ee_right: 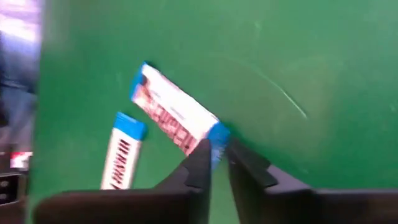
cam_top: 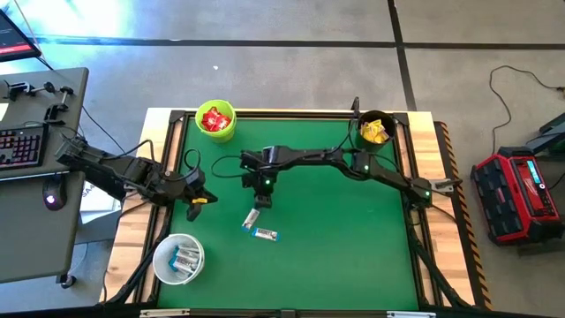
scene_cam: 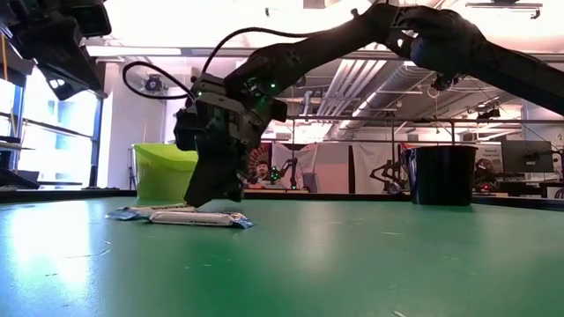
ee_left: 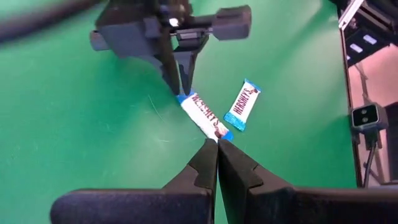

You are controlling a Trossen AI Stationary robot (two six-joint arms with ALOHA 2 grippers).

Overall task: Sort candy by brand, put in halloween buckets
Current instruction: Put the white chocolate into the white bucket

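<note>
High view: my right end effector (cam_top: 262, 200) is down at mid-counter (cam_top: 353, 256), its tips at the upper end of one white-and-blue bar (cam_top: 252, 218); a second bar (cam_top: 266, 234) lies just beyond it, nearly touching the first. My left end effector (cam_top: 196, 205) waits clenched and empty off to the side. The white bucket (cam_top: 178, 259), with like bars inside, stands past the left end effector; the green bucket (cam_top: 215, 121) holds red packets, the black bucket (cam_top: 376, 131) yellow ones. Low view: both bars lie flat on the counter under my right end effector, which comes down steeply onto one end. Left wrist view: my own fingers (ee_left: 205, 165) are pressed together; ahead, the right end effector pinches the far tip of the nearer bar. Right wrist view: my fingers (ee_right: 199, 163) are narrowed on the blue end flap, a slim gap between them. Handling, as I judge it: light, thin, glossy wrapper, likely slippery; the crimped flap is floppy and could slide out, while the body is stiffer but could snap. A hold across the body just inside the flap looks safer.
</note>
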